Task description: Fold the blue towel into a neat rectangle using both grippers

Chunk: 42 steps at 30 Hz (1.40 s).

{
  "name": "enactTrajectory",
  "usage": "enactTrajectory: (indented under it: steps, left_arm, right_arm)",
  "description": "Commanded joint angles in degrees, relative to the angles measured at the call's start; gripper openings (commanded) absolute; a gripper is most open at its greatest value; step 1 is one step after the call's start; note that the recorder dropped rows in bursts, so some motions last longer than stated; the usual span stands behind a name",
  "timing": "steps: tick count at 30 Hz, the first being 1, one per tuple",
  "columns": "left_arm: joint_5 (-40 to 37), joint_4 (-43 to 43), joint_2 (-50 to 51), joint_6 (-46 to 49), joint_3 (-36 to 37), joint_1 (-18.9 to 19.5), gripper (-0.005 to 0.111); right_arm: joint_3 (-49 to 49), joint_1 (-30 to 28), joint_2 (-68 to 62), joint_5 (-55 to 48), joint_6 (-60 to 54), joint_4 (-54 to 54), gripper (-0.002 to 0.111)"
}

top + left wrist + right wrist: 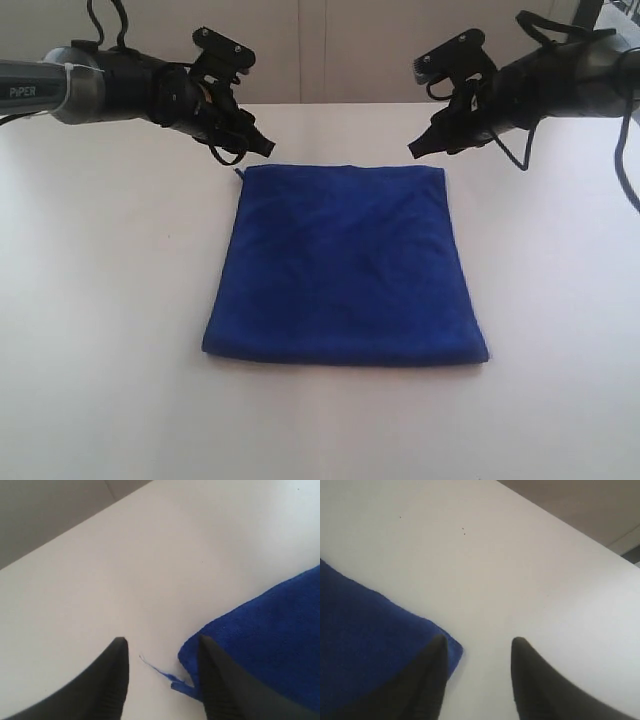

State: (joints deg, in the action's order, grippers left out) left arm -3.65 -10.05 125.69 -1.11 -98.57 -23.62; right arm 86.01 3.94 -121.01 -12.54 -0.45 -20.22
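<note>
The blue towel (345, 265) lies folded flat in the middle of the white table, roughly square with its far edge straight. My left gripper (262, 146) hovers well above the towel's far left corner (187, 652), jaws open and nothing between them; a loose blue thread (157, 669) trails from that corner. My right gripper (418, 147) hovers above the far right corner (451, 649), jaws open and empty. In the wrist views each gripper, left (161, 642) and right (479, 641), has one finger over the cloth and one over bare table.
White table (100, 300) surrounds the towel on all sides. A pale wall (330, 50) rises behind the table's far edge. Both black arms reach in from the upper left and upper right corners.
</note>
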Motion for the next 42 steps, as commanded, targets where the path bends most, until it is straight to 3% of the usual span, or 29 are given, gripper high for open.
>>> enactTrajectory:
  steps: [1, 7, 14, 17, 27, 31, 42]
  left_arm:
    - [0.16, -0.04, -0.3, -0.03, -0.23, 0.71, 0.05]
    - [-4.07, -0.04, -0.3, -0.37, -0.23, 1.09, 0.047]
    - [-19.52, 0.19, -2.4, -0.5, -0.23, 1.19, 0.013]
    - [-25.69, 0.48, -4.69, -0.6, -0.23, 1.19, 0.0]
    - [-42.85, 3.24, -13.19, -2.39, 0.31, 1.19, 0.0]
    - [-43.37, 5.1, -17.46, -3.66, 4.59, 1.19, 0.0]
    - [-34.39, 7.86, -28.01, -3.2, 27.3, -1.73, 0.0]
  right_arm:
    - [0.2, -0.63, 0.12, 0.66, 0.45, -0.49, 0.044]
    - [0.2, -0.63, 0.12, -2.99, 2.75, -0.23, 0.041]
    - [0.2, -0.63, 1.56, -16.53, 5.2, 0.51, 0.009]
    - [0.2, -0.63, 3.2, -21.14, 5.2, 2.01, 0.0]
    - [-4.33, 0.19, 12.97, -30.62, 4.95, 10.61, 0.0]
    - [-9.24, 1.43, 17.83, -30.63, 4.95, 11.67, 0.0]
    - [-22.8, 3.66, 26.56, -31.13, 5.18, 19.61, 0.0]
